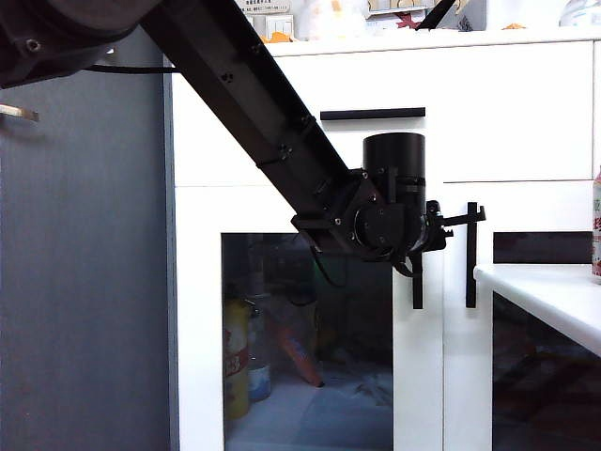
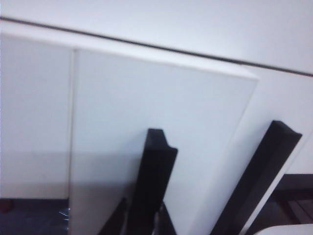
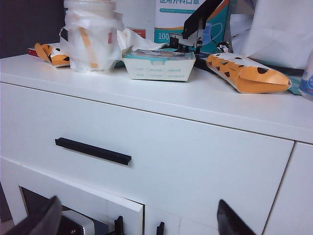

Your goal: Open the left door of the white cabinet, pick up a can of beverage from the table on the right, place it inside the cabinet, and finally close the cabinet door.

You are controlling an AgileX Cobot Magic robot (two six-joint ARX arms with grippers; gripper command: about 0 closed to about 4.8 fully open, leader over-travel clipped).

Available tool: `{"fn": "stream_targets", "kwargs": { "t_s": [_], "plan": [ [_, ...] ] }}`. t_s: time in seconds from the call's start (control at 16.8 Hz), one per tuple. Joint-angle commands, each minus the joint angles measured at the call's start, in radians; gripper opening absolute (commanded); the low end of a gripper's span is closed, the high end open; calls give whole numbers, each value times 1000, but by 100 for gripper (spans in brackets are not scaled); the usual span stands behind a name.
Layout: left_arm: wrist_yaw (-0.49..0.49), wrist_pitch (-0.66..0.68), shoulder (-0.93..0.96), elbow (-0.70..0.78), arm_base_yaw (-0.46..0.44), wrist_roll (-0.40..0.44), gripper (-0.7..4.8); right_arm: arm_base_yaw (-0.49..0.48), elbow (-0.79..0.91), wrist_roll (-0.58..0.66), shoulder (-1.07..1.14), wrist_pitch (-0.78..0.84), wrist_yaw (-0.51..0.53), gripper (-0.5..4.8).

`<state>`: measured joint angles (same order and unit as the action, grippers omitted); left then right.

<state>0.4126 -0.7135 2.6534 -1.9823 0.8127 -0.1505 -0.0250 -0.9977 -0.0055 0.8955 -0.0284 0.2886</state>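
Note:
The white cabinet (image 1: 310,160) fills the exterior view. Its left door (image 1: 197,329) stands slightly ajar; the gap shows at its top corner (image 3: 112,201) in the right wrist view. My left gripper (image 1: 434,235) is shut on that door's vertical black handle (image 1: 417,287). In the left wrist view the handle (image 2: 157,166) runs up between the fingers of the left gripper (image 2: 142,223). The can of beverage (image 1: 597,225) stands on the table (image 1: 535,282) at the far right, mostly cut off. My right gripper (image 3: 137,215) is open, facing the drawer with nothing between its fingers; the exterior view does not show it.
The right door's handle (image 1: 471,254) is just beside the held one. A black drawer handle (image 3: 93,151) sits above the doors. A yellow bottle (image 1: 237,362) and other items show behind the glass. A wrapped jar (image 3: 90,34), a box (image 3: 159,63) and an orange bag (image 3: 244,73) crowd the cabinet top.

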Motion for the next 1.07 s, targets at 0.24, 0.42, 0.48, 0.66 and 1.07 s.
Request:
{"fn": "stream_targets", "kwargs": {
  "t_s": [0.24, 0.42, 0.48, 0.66, 1.07],
  "plan": [
    [-35, -80, -201, 303, 52, -44, -5, 0, -5, -3, -10, 3, 1, 408],
    [-35, -81, -327, 538, 60, -44, -5, 0, -5, -2, -10, 2, 1, 408],
    [-35, -81, -364, 604, 60, -44, -5, 0, -5, -2, -10, 2, 2, 408],
    [-35, -80, -535, 895, 60, -44, -5, 0, -3, -2, 10, -57, 2, 408],
    [-34, -81, -747, 1038, 60, -44, -5, 128, -5, 16, 401, -2, 142, -1]
  ]
}}
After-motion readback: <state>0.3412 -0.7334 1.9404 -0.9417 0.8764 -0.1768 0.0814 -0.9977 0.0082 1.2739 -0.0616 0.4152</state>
